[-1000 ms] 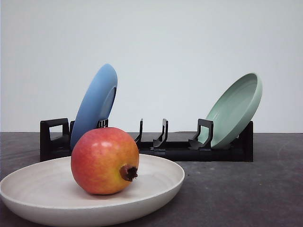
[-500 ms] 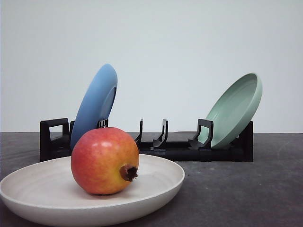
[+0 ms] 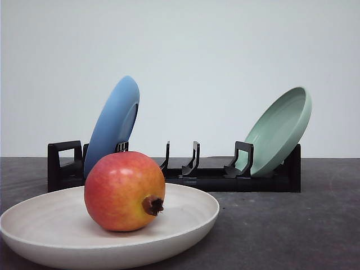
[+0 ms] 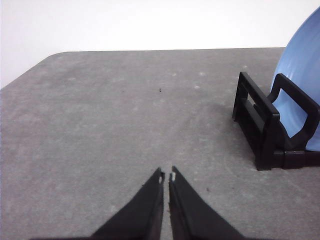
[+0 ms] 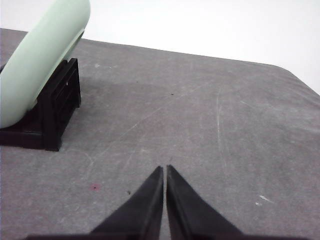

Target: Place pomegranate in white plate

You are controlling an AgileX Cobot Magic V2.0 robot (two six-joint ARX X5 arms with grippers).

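Note:
The pomegranate (image 3: 125,191), red fading to yellow-orange with a dark brown calyx facing front right, rests inside the white plate (image 3: 191,216) at the near left of the table in the front view. My left gripper (image 4: 166,176) is shut over bare grey tabletop, holding nothing, with the rack's end off to one side. My right gripper (image 5: 164,170) is also shut with nothing in it, above bare table beside the rack's other end.
A black dish rack (image 3: 208,174) stands behind the plate. A blue plate (image 3: 112,126) leans in its left slots (image 4: 305,70) and a pale green plate (image 3: 281,129) in its right slots (image 5: 40,65). Grey table (image 3: 292,225) lies open to the right.

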